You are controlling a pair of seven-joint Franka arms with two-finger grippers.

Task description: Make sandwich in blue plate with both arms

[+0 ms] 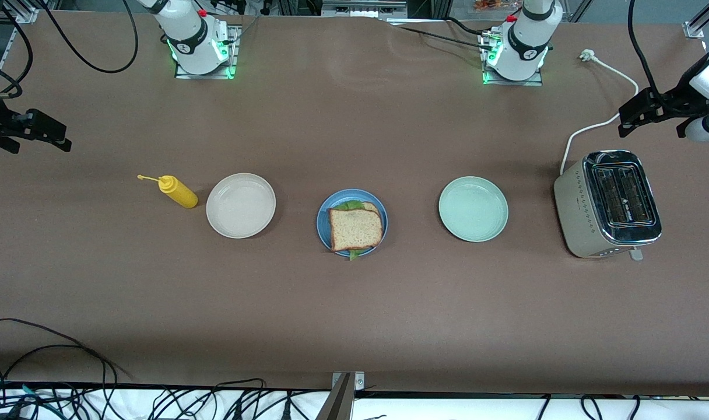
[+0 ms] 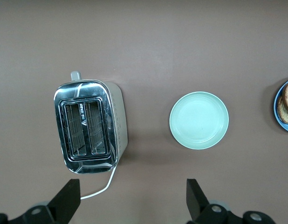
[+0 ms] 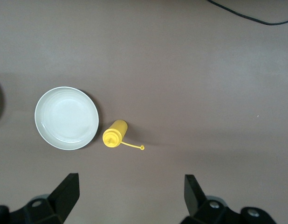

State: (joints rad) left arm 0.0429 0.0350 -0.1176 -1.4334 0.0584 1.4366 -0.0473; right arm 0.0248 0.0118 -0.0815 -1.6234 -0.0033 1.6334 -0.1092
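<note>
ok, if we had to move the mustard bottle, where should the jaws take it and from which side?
Grip the mustard bottle around the middle of its yellow body, coming straight down. It stands upright, its nozzle pointing toward the right arm's end, so set the jaws across the body, not along it. Avoid the thin nozzle. The beige plate sits close beside it, so keep clear there.

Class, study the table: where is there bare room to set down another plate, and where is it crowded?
Bare: the broad strip nearer the front camera than the row; the strip between the row and the arms' bases. Crowded: the row itself, mustard bottle close beside beige plate, then blue plate with sandwich, green plate, toaster.
</note>
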